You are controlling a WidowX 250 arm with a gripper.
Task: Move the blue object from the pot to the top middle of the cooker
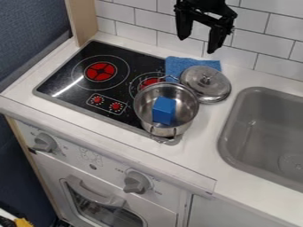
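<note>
For you, the move is not yet done: the blue rectangular block (164, 111) sits inside the round, shiny metal pot (185, 104), at four o'clock on the flat black cooker (143, 62). Your black two-finger gripper (197, 45) hangs at one o'clock from the pot, spread and empty, so grasping, lifting out and placing at top middle all remain.

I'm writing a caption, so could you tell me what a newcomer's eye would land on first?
Probably the blue block inside the metal pot, at the black cooktop's right side. Next, the open black gripper hanging at the top, against white tiles, then a red burner toward the cooktop's upper left.
</note>
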